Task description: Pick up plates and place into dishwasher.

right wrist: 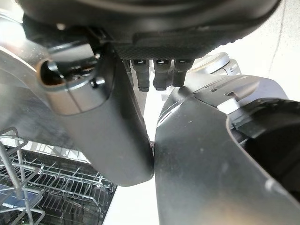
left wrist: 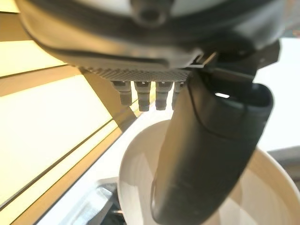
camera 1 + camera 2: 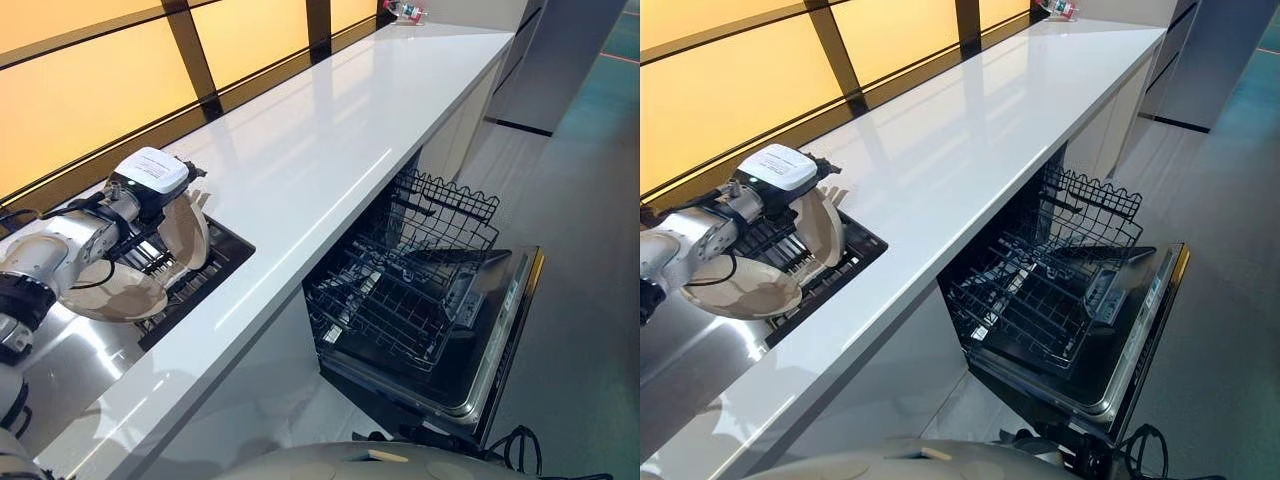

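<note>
Left hand sits at the left of the head views, over the black rack sunk into the steel sink area. Two beige plates are there: one plate upright on edge in the rack, touching the hand, and a flat plate lower left, just below the forearm. In the left wrist view the thumb lies across the inside of a pale plate, fingers just above its rim; the hand is open, not closed on it.

Right hand shows in its own wrist view: thumb and fingers relaxed, holding nothing.

Dishwasher is at lower right, door down, lower basket pulled out, no plates in it. White counter runs from lower left to top right, a small bottle at its far end.
</note>
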Tool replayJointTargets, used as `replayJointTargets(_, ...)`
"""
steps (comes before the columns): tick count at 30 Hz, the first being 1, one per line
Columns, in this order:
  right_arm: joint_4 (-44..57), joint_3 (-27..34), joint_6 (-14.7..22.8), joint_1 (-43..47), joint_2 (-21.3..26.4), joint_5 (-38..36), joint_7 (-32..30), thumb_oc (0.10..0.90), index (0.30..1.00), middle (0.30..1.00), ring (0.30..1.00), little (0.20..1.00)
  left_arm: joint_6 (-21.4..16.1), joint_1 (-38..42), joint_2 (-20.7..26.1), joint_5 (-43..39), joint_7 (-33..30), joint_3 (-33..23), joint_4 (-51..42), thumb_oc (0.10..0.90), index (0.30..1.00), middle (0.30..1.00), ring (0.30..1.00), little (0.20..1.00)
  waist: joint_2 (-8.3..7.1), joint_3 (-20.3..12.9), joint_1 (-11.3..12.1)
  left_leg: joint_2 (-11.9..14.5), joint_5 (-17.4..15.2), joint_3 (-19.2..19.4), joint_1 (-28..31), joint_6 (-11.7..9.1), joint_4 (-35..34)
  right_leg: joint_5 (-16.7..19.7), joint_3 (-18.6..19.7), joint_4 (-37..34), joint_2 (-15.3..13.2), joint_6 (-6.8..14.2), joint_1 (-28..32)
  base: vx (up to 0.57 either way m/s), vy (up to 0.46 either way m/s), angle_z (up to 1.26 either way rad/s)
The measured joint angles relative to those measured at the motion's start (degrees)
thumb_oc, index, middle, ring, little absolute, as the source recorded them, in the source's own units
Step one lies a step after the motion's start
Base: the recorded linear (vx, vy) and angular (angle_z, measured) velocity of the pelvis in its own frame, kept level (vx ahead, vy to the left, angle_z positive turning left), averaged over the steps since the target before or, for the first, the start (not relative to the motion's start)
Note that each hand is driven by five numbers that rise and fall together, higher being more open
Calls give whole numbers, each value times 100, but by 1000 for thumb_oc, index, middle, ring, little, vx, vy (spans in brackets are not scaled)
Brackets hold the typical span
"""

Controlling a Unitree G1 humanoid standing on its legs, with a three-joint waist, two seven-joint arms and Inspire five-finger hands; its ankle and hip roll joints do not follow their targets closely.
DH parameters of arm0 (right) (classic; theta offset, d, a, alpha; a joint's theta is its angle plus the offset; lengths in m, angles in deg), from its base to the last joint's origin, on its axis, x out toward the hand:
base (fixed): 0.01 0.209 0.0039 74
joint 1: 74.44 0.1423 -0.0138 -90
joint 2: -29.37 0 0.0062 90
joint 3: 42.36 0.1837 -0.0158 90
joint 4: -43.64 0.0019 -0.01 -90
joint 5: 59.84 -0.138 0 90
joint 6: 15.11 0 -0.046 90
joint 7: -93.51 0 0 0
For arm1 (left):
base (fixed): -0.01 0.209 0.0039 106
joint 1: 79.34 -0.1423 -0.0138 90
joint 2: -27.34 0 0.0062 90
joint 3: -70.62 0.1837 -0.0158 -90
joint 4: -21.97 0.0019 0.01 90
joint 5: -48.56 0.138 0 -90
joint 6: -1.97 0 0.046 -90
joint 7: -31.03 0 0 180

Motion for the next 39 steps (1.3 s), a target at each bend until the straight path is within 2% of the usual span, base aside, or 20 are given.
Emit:
replayJointTargets(5,14,0,-52,22,0,2,-8,800,900,900,900,900,0,153,-5,230,64,178,52,800,900,900,900,900,-6,4,-35,1,-18,42,11,-1,0,1,72,0,4,2,-11,21,9,-5)
replayJointTargets(14,23,-1,-88,46,2,10,-9,800,900,900,900,900,28,470,-27,708,556,400,229,800,900,900,900,900,-9,6,-91,0,-41,84,18,6,0,1,107,0,3,5,-21,7,2,-2)
replayJointTargets(15,23,-1,-96,51,2,11,-9,800,900,900,900,900,28,470,-39,793,604,406,233,720,832,832,832,820,-10,7,-92,0,-42,85,18,6,-1,1,108,0,4,5,-22,0,0,0)
replayJointTargets(16,21,-1,-104,57,4,14,-9,800,900,900,900,900,28,473,-49,905,691,427,242,366,528,528,528,466,-12,8,-93,0,-44,86,17,5,0,1,108,0,4,5,-24,0,0,0)
replayJointTargets(17,21,-1,-109,60,4,16,-9,800,900,900,900,900,27,474,-50,935,766,455,249,273,448,448,448,373,-12,8,-94,0,-45,86,17,5,-1,1,109,0,4,5,-24,0,0,0)
replayJointTargets(18,20,-1,-112,63,5,22,-9,800,900,900,900,900,27,483,-55,1036,831,510,274,100,300,300,300,200,-12,8,-96,0,-46,86,17,5,-1,1,109,0,4,5,-25,0,0,0)
replayJointTargets(26,23,-8,-181,104,16,52,-12,800,900,900,900,900,-32,937,-127,1411,1329,823,450,100,300,300,300,200,-14,12,-110,-2,-48,90,16,4,0,1,110,0,5,6,-29,0,0,0)
replayJointTargets(35,23,-8,-218,110,30,54,-17,800,900,900,900,900,-42,937,-133,1411,1146,849,466,100,300,300,300,200,-8,21,-85,-2,-52,79,15,4,0,0,110,0,6,6,-26,0,0,0)
replayJointTargets(39,23,-8,-229,112,40,53,-17,800,900,900,900,900,-43,917,-140,1411,837,863,513,100,300,300,300,200,-5,30,-57,-2,-52,77,7,4,0,1,110,0,7,5,-28,-8,-7,0)
